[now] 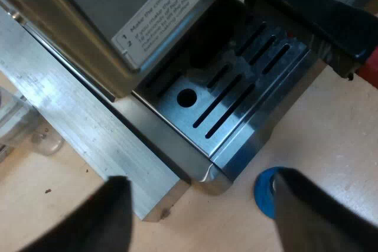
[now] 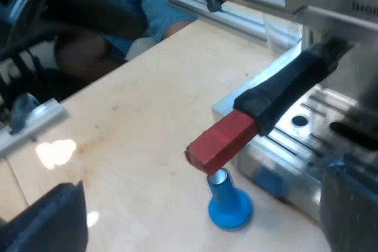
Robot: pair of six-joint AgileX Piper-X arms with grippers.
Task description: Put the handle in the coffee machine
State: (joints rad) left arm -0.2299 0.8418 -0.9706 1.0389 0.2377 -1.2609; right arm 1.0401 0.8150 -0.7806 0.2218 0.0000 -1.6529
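Where the stainless-steel espresso machine [image 1: 88, 16] stands on the pale wooden table [image 1: 331, 134], the metal holder's dark handle [image 1: 307, 10] projects from the machine's front above the slotted steel drip tray [image 1: 236, 157]. The handle's red end [image 1: 369, 69] reaches past the tray's edge and hangs over bare table. The holder's metal head is hidden beneath the machine's front, so engagement cannot be confirmed. In the right wrist view, the handle [image 2: 283, 90] slopes out from the machine [image 2: 331, 4] across the drip tray [image 2: 295, 140], with the red end [image 2: 221, 143] close over a blue tamper [image 2: 229, 205]; contact between the two cannot be determined. The tamper stands upright on the table [image 2: 136, 122], just beside the tray's corner. The left jaws are wide apart with nothing between them: one black finger [image 1: 112, 222] is over the table beside a square aluminium bar [image 1: 77, 128], and the other is next to the tamper [image 1: 264, 190]. The right jaws are likewise wide apart and hold nothing, with one finger [image 2: 53, 222] over bare table, well apart from the handle. The aluminium bar runs alongside the machine's base. A clear glass [image 1: 18, 122] stands beyond the bar. A white printed label [image 1: 171, 10] is fixed to the machine's front panel. A person in blue clothing [image 2: 159, 4] is beyond the table's edge.
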